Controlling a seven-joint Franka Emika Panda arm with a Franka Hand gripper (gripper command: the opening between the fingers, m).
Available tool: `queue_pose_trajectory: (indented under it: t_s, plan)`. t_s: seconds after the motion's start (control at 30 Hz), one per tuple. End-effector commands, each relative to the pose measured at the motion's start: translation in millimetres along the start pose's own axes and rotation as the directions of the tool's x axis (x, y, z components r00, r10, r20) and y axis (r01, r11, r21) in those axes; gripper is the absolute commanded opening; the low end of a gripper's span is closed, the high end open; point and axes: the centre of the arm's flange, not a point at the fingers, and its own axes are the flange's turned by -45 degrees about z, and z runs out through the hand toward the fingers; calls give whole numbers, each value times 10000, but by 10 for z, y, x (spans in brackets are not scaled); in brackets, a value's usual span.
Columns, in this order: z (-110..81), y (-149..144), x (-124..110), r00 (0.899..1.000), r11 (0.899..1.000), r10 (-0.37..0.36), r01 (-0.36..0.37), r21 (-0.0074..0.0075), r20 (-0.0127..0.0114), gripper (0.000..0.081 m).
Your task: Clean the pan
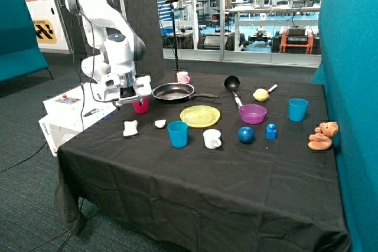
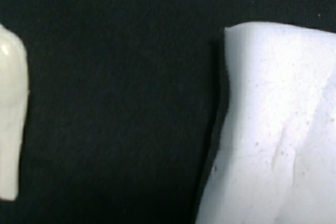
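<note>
Dark grey pan sits untouched on the table; tool nearby, grip state unclear.

a black cloth is covering the table. near its left edge a white sponge is lying beside a small white piece, with a red cup standing just behind them. a yellow plate is sitting mid-table, and a blue cup and a white mug are standing in front of it. farther right a blue ball, a purple bowl, a black ladle, a lemon, 1 more blue cup and a teddy bear are resting.
</note>
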Motion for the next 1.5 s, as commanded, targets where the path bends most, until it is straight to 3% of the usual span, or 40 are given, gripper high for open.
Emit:
queue_pose_trajectory:
  t_s: [0.0, 0.23, 0.5, 0.53, 0.57, 0.6, 0.67, 1.1, 1.47]
  plan:
    - [158, 85, 50, 10000, 10000, -7, 7, 50, -10, 0]
    - [295, 93, 80, 9993, 9993, -369, 369, 50, -12, 0]
    - [407, 118, 80, 9995, 9995, -303, 303, 50, -11, 0]
    - [411, 125, 82, 9995, 9995, -311, 312, 50, -11, 404]
    - [412, 130, 84, 9996, 9996, -289, 289, 50, -11, 606]
    - [411, 137, 86, 9995, 9995, -300, 300, 50, -11, 707]
    - [411, 141, 89, 9994, 9994, -336, 336, 50, -11, 783]
    - [426, 90, 65, 9982, 9982, -598, 598, 49, -13, 808]
    - [556, 153, 5, 9974, 9974, -716, 716, 49, -13, 808]
